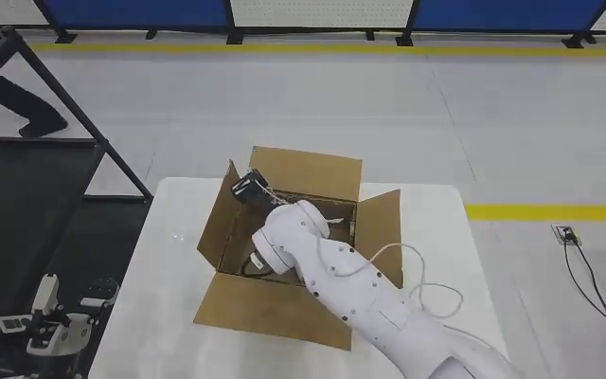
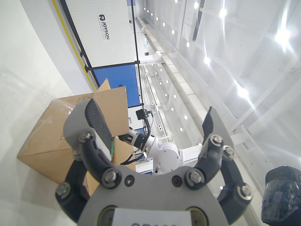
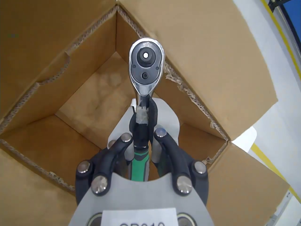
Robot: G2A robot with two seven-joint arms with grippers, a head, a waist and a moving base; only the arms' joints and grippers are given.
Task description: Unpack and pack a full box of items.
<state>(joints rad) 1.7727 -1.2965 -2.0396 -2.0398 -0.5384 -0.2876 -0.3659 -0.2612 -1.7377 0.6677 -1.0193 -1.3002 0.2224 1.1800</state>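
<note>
A white counter (image 1: 170,284) with rounded corners carried an open cardboard box (image 1: 303,175) at its middle, with flaps splayed out toward 12, 3, 6 and 9 o'clock. The right arm ran from 5 o'clock on the counter down into the box. Inside, the right end effector (image 3: 142,121) pinched a ratchet (image 3: 145,64) by the top of its green-and-black handle. The chrome head stood beyond the fingertips, above the bare brown bottom and toward one inner corner with ragged edges. The left end effector (image 2: 152,116) was spread wide with nothing between its ribbed pads (image 2: 97,118), tilted up toward the ceiling, with the box off to its side on the counter. Pale grey floor (image 1: 379,104) surrounded the counter. A yellow line (image 1: 322,47) crossed it at 12 o'clock in front of blue panels (image 1: 133,11), and another stretch of yellow lay at 3 o'clock. A black frame (image 1: 57,85) stood at 10 o'clock. Seen from the left wrist, a white pegboard (image 2: 94,24) stood behind the box, and rows of ceiling lights (image 2: 222,13) shone overhead.
</note>
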